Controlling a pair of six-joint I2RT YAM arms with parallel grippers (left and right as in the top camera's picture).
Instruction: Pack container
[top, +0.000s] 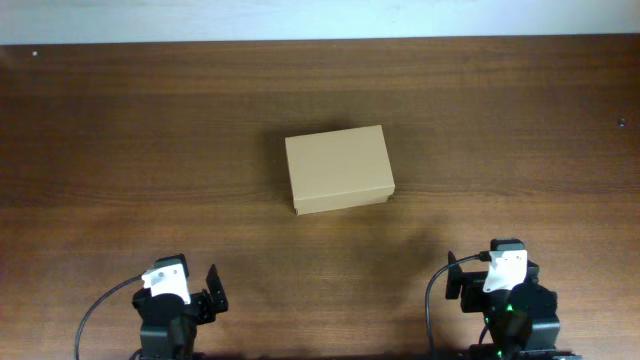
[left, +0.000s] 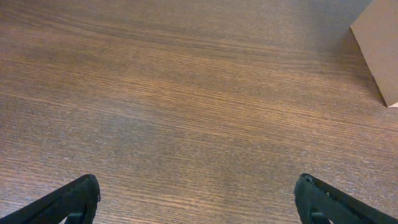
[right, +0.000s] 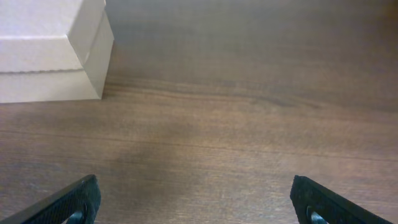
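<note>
The left claw (left: 196, 196) and right claw (right: 194, 193) stand with fingers spread wide, holding nothing, on the near side of the container (top: 338, 168) and well apart from it. The container lies shut on the dark wooden surface (top: 130, 130), its contents hidden. Beyond it a pale strip (top: 300, 20) borders the surface.

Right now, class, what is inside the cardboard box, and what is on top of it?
The container is closed, so its inside is hidden; whether it holds anything cannot be told. Nothing rests on top of it. It sits on the wooden table.
</note>
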